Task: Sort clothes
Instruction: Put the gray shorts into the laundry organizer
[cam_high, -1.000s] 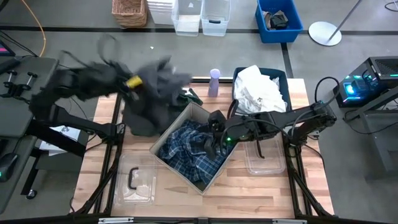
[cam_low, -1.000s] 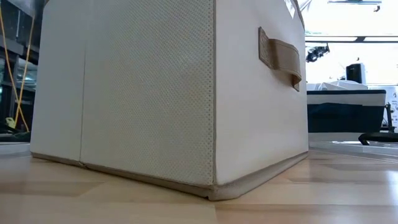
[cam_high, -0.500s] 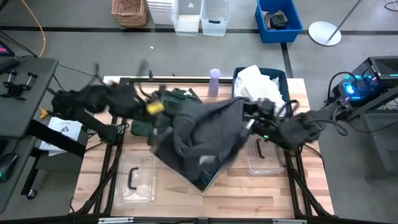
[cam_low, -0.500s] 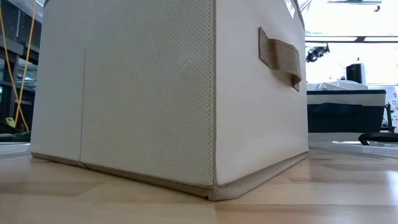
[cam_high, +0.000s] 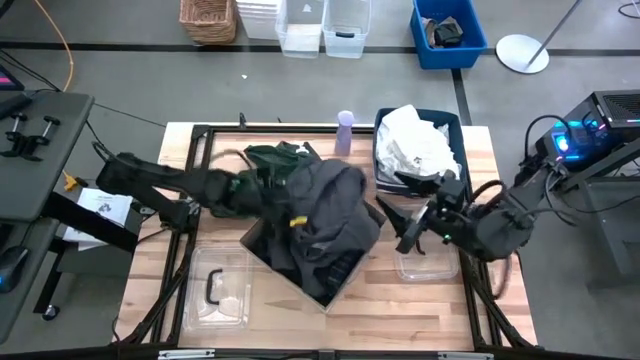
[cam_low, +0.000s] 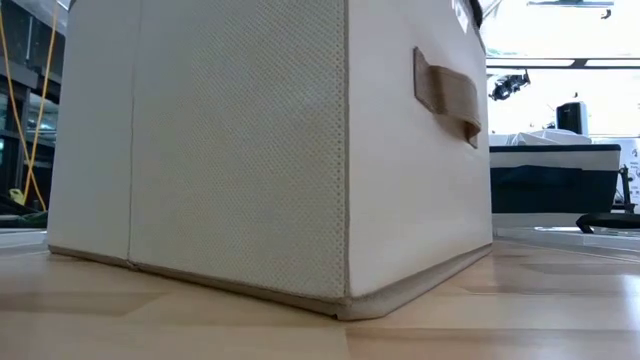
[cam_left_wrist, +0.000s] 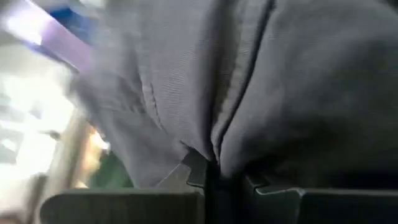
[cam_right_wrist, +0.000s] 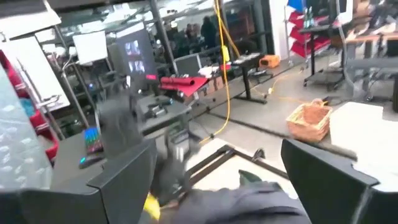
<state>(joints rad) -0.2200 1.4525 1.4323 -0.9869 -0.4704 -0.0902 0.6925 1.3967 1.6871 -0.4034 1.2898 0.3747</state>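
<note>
A dark grey garment (cam_high: 325, 215) lies draped over the open top of the beige fabric box (cam_low: 250, 150), hiding what is inside. My left gripper (cam_high: 285, 210) reaches in from the table's left, shut on this garment and partly under its folds. A dark green garment (cam_high: 275, 158) lies on the table behind the box. White clothes (cam_high: 415, 145) fill the dark blue bin (cam_high: 452, 122) at the far right. My right gripper (cam_high: 408, 228) hovers open just right of the box, holding nothing. My left gripper pinches a bunched fold of the grey garment (cam_left_wrist: 214, 149) between its two fingers (cam_left_wrist: 193, 171). The fingers slant down from the table's left. The cloth spreads slack away from the fingers and rests over the box's rim and opening.
A clear plastic lid (cam_high: 215, 285) lies at the near left and a clear tray (cam_high: 425, 258) near right of the box. A purple bottle (cam_high: 345, 130) stands at the far edge. Bins and a basket (cam_high: 208, 20) sit on the floor beyond the table.
My left gripper has swung from the table's far left toward the box and down, carrying the grey garment, which has spread over the box and now covers the plaid shirt. My right gripper has drawn out of the box toward the table's right, rising and turning, still open.
</note>
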